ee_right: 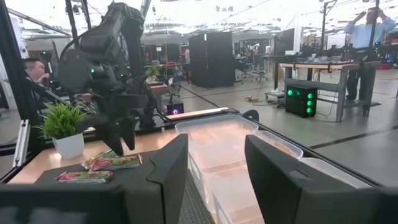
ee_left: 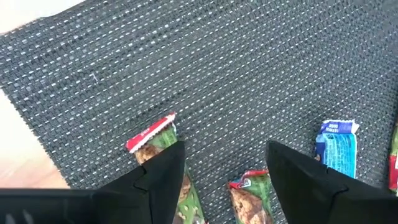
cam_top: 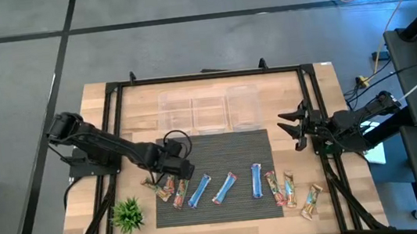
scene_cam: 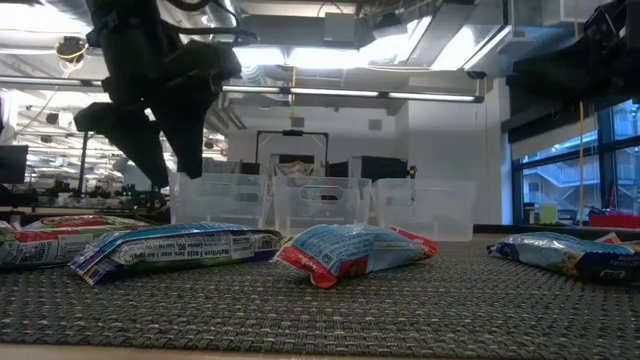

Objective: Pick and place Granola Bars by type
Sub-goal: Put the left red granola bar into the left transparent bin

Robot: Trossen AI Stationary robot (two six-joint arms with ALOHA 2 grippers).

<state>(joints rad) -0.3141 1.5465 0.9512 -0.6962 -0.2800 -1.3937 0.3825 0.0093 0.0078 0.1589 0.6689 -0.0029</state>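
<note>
The granola bars lie in a row on the dark woven mat (cam_top: 229, 158), along its near side, but the two rightmost lie off it on the bare wood. Two or three red-and-green ones (cam_top: 168, 188) are at the left, three blue ones (cam_top: 224, 187) in the middle, and red-multicoloured ones (cam_top: 281, 189) and a tan-gold one (cam_top: 311, 200) at the right. My left gripper (cam_top: 173, 168) is open and points down over the left cluster. In the left wrist view its fingers (ee_left: 165, 171) stand either side of one red-and-green bar (ee_left: 249, 196), with another (ee_left: 154, 138) beside one finger. My right gripper (cam_top: 295, 127) is open and waits at the mat's right edge.
Three clear plastic containers (cam_top: 209, 110) stand in a row at the mat's far edge, also in the low view (scene_cam: 320, 205). A small green plant (cam_top: 127, 214) sits on the wooden table near the left front corner. A black frame rims the table. People show in the room beyond.
</note>
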